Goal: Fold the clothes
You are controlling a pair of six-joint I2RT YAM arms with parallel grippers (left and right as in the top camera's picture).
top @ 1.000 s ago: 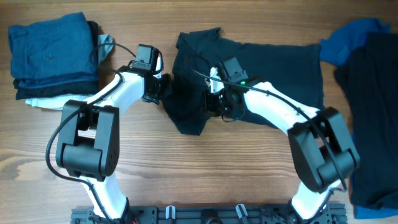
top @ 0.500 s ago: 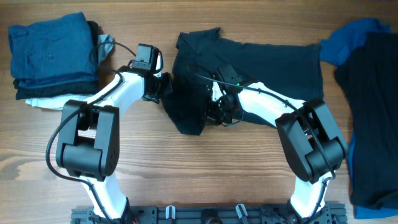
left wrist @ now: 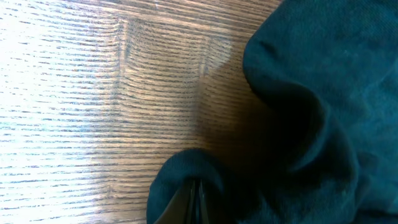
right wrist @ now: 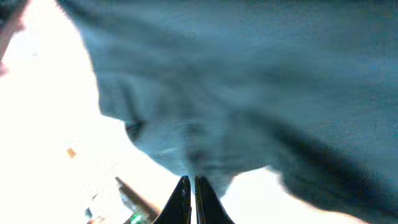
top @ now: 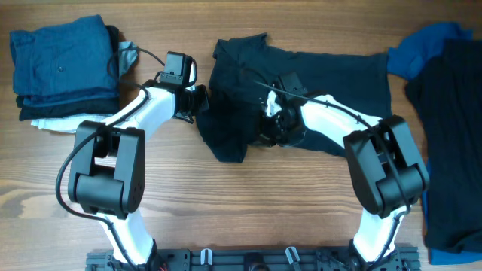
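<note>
My left gripper sits at the left edge of the navy shirt. The shirt lies spread across the middle of the table, and its lower left part is bunched into a dark flap that reaches toward my base. Through the left wrist camera I see my two fingers pressed together, with a small fold of the shirt's hem wrapped over their tips, so this jaw is clamped on the cloth. The rest of the shirt rises in soft humps to the right of the pinch, and bare wood grain runs off to the left.

My right gripper is at the shirt's near edge, just beside the bunched flap. The right wrist picture is blurred and washed out. Even so, it shows my fingers meeting in a narrow point at the lowest bulge of the cloth, which fills the view above them. I read that as jaws closed on a nip of the shirt.

A folded stack of blue, dark and white garments lies at the table's far left corner, well apart from both jaws. A loose pile of blue and dark cloth lies along the right edge.
</note>
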